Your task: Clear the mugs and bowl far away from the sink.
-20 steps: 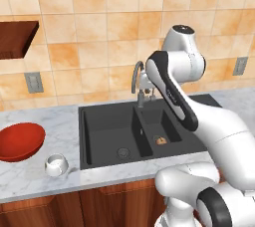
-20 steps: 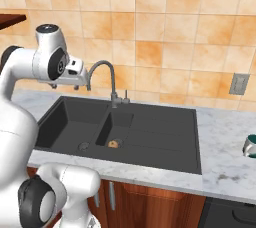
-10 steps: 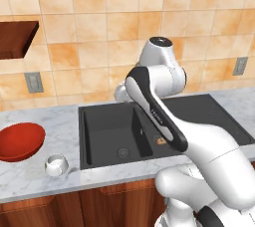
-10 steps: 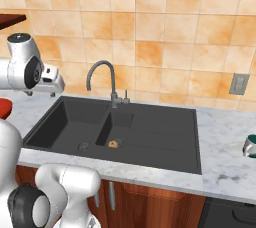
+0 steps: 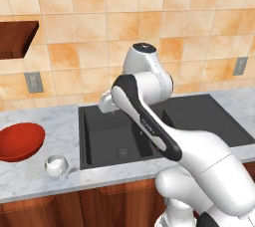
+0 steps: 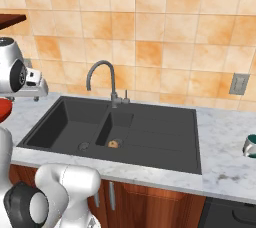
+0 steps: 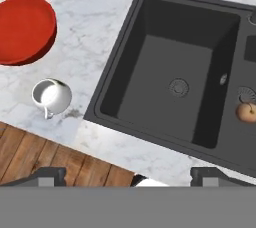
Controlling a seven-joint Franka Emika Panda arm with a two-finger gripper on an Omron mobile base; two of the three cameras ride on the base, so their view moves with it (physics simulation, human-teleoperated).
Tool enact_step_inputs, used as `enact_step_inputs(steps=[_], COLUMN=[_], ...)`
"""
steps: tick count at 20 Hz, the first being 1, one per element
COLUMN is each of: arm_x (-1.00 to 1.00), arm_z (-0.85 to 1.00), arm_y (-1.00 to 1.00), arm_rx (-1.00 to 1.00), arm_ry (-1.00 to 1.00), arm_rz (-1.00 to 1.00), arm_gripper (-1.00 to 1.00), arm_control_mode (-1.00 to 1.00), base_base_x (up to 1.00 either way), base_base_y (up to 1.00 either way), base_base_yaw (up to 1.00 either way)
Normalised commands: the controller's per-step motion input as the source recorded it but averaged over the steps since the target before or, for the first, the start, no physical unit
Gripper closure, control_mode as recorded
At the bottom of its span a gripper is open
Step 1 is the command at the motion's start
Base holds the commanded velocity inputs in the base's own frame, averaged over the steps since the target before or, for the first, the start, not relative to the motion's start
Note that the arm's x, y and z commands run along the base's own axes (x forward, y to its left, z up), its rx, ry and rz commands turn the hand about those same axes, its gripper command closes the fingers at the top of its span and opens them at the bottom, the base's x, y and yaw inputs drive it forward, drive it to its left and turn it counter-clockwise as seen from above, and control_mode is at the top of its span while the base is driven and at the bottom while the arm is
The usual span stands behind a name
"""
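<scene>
Just under the claw (image 7: 128,174), whose two dark tips stand spread as wide as they go with nothing between them, the hand view shows the front edge of the marble counter (image 7: 95,32) and the wooden floor beneath it. The claw hangs above the near rim of the sink (image 7: 165,84), apart from every item on the counter.

A little beyond the claw's left tip sits the white mug (image 7: 51,96), upright on the counter just beside the sink's left rim, its handle turned toward the counter's front edge. Straight ahead of the claw lies the large basin, with its round drain (image 7: 179,87) in the floor. Off to the claw's right, in the small basin, rests a small round orange-brown thing (image 7: 246,112).

Farther off and to the left, past the white mug, the red bowl (image 7: 24,29) rests on the counter, well apart from the sink and near the mug without touching it.

In the right base view the grey gooseneck faucet (image 6: 102,79) rises behind the basins, beyond the claw. Much farther to the claw's right, at the far end of the counter past the sink, stands the silvery mug (image 6: 250,145) with its dark green inside, well apart from the claw.
</scene>
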Motion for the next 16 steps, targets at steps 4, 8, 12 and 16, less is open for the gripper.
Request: enact_step_inputs(steps=[4, 8, 12, 16], arm_x=[-0.34, -0.39, -0.38, -0.34], arm_z=[-0.08, -0.15, -0.32, -0.37], arm_y=[0.43, 0.50, 0.50, 0.47], arm_rx=[-0.01, -0.03, 0.00, 0.00], arm_ry=[0.07, 0.05, 0.05, 0.03], arm_rz=[0.10, 0.08, 0.06, 0.04], arm_gripper=[-1.00, -1.00, -1.00, -1.00], arm_control_mode=[-1.00, -1.00, -1.00, -1.00], base_base_x=[0.00, 0.00, 0.00, 0.00], base_base_y=[0.00, 0.00, 0.00, 0.00], base_base_yaw=[0.00, 0.00, 0.00, 0.00])
